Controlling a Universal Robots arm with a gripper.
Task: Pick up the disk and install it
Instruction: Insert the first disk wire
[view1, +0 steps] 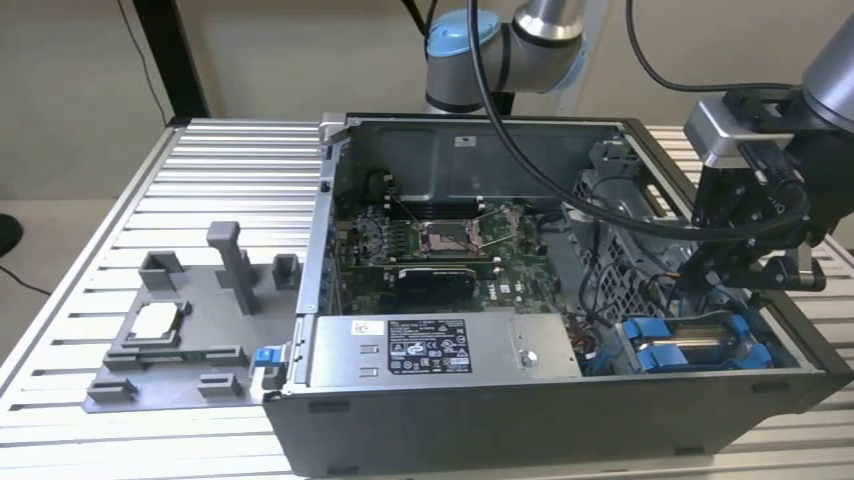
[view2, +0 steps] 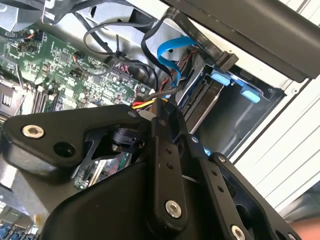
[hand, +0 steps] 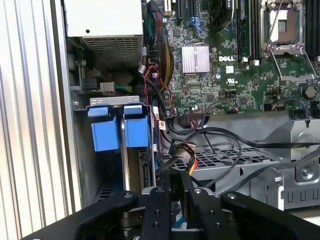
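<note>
Disk (view1: 697, 347) is being shown lodged in the near corner of the computer case (view1: 441, 420) at the exterior view's right, long axis running left to right, with the gripper (view1: 731, 285) being held just above it, grip state not discernible.

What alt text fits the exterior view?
The arm's gripper hangs inside an open computer case at the exterior view's right, above the blue-bracketed disk in its corner. The case lies on a slatted metal table; a grey fixture tray holding a small silver chip sits at the exterior view's left.
</note>
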